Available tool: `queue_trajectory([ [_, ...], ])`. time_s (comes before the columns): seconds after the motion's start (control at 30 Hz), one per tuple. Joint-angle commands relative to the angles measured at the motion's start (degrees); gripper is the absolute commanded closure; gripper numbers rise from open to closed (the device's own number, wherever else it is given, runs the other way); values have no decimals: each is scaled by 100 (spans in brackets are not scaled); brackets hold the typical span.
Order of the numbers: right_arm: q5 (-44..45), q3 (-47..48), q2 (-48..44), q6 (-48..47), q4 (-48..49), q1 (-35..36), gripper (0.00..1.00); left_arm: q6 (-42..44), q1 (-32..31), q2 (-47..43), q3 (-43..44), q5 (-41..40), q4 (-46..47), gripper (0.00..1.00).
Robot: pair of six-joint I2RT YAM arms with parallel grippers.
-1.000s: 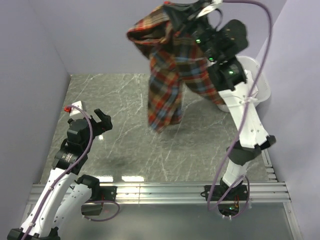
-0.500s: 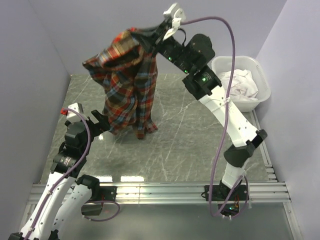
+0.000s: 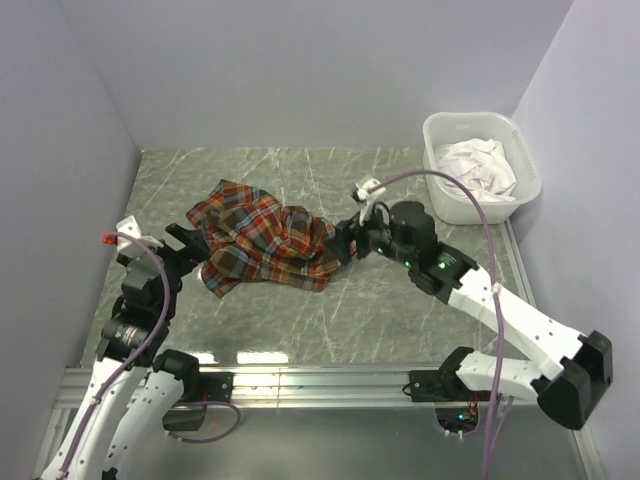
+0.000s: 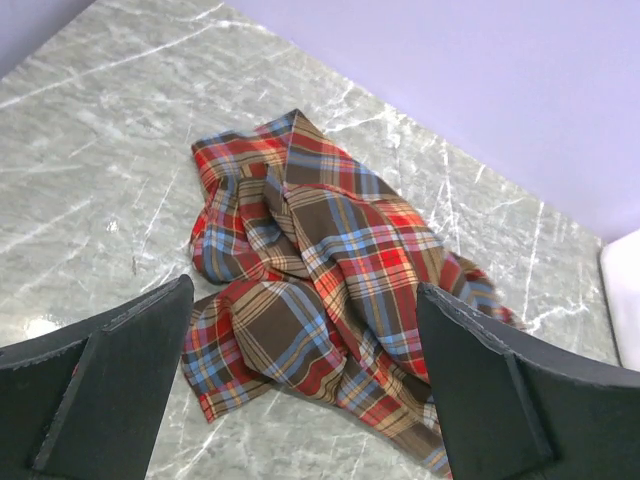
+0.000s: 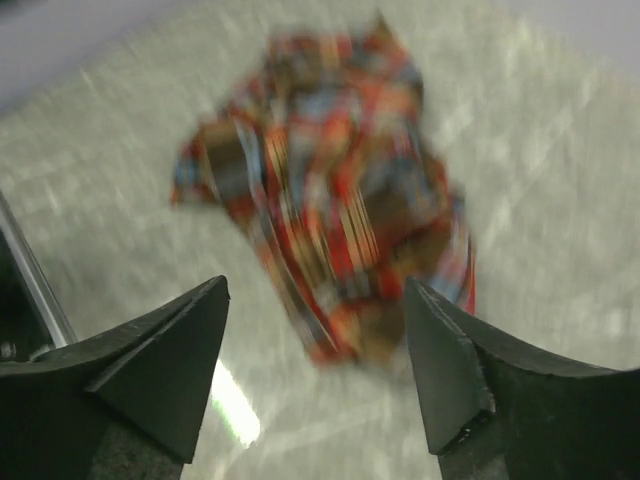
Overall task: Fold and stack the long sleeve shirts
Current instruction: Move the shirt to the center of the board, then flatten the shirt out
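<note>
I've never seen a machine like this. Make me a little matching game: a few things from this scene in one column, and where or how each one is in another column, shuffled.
Column one:
1. plaid shirt
2. white basket
3. left pincer
4. right pincer

Column two:
A. far right corner, white cloth inside
B. open, at the shirt's right side
C. crumpled in a heap on the table
D. open, at the shirt's left side

Pairs: 1-C, 2-A, 3-D, 4-B

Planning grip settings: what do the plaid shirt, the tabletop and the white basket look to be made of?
Plaid shirt: soft woven cloth, matte; it lies crumpled in folds.
Tabletop: grey marble-look surface, smooth, glossy; light reflects near the front edge, perhaps laminate.
White basket: likely moulded plastic, rigid rounded rim.
</note>
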Motion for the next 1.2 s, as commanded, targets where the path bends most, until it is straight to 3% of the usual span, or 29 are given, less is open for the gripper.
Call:
queue_trajectory([
  [0.0, 951, -549, -528, 618, -344, -23, 20, -343, -8, 433, 251, -86, 20, 1],
  [0.1, 1120, -849, -398, 1223, -388, -111, 18, -555, -8, 1257, 506, 299, -147, 1],
  [0.3, 559, -437, 533, 1331, -186, -93, 18, -1091, 115, 2735, 857, 898, 63, 2],
  [0.47, 557, 301, 1623, 1190, -519, -14, 19, -1302, 1221, 4238, 1279, 2091, 835, 5],
  [0.63, 900, 189, 2028, 1646, -467, -67, 19, -1109, 1653, 5940, 2675, 2560, 776, 10],
  [0.83, 488, 3, 2204, 1902, -204, -32, 21, -828, 2013, 7708, 4267, 3025, 451, 13],
  [0.97, 496, 170, 2625, 1867, -300, -41, 21, -897, 2031, 8457, 4778, 3289, 441, 14],
  [1.1, 426, 258, 3056, 1919, -186, -120, 22, -1126, 2031, 8749, 4507, 3588, 722, 19],
  [1.17, 330, 398, 3372, 1972, -168, -277, 25, -1336, 2031, 8688, 4235, 3676, 863, 33],
])
